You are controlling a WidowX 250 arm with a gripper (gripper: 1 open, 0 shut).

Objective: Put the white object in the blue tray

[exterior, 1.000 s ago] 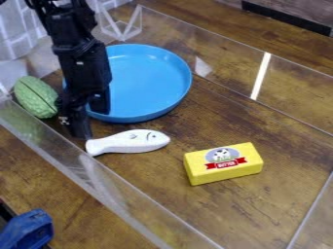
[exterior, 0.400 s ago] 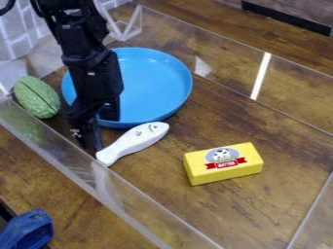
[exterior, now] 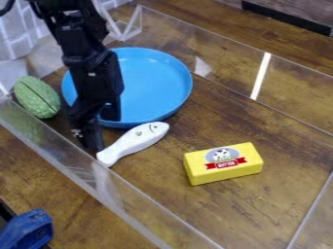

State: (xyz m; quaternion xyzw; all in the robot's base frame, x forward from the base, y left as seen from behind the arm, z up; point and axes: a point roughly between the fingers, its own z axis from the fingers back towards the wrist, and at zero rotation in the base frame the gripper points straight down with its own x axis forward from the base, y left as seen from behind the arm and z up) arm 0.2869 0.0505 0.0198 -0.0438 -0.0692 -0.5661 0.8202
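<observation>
Clamp (exterior: 25, 232), dark blue, nearest corner; white fish toy (exterior: 132, 142) on the wooden table (exterior: 196, 212), near the blue tray (exterior: 154, 82), turned more diagonally than before, head farther up; black gripper (exterior: 97, 136) beside its tail, grip state impossible to tell; right, yellow box (exterior: 223, 163), red label, lettering too small to read; beyond, blue tray

Black arm (exterior: 89, 53) slanting down from the upper left, fingers (exterior: 93, 141) lowermost.
</observation>
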